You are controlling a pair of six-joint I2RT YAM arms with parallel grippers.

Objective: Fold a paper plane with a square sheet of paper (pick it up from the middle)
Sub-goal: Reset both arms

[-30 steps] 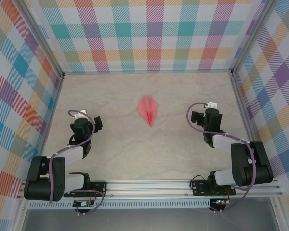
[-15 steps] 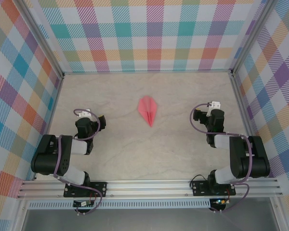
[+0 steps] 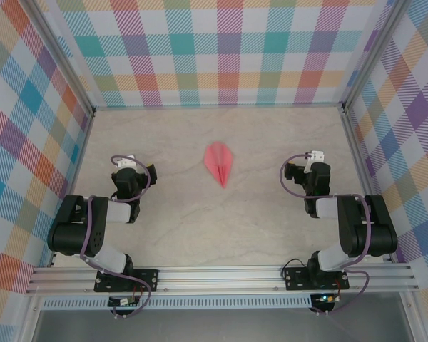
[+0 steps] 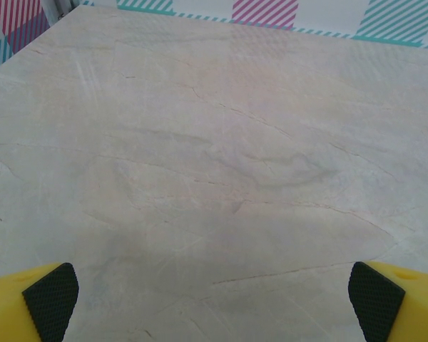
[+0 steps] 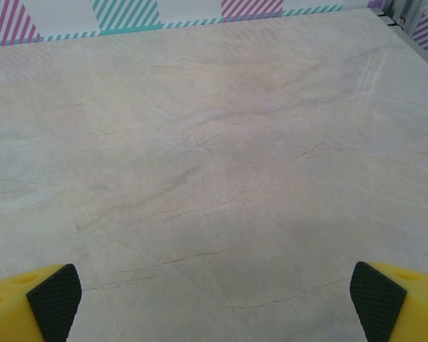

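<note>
My left gripper (image 4: 214,293) and right gripper (image 5: 215,292) gape empty, black textured pads (image 4: 51,299) spread over the veined beige table (image 3: 200,228), the pointed pink paper plane (image 3: 220,163) flat between them.

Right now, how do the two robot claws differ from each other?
The left gripper sits left of the paper plane, the right gripper right of it. The left arm bends outward to the left, the right arm outward to the right, like mirror images. Both grippers are open, hold nothing and stand apart from the plane.
</note>
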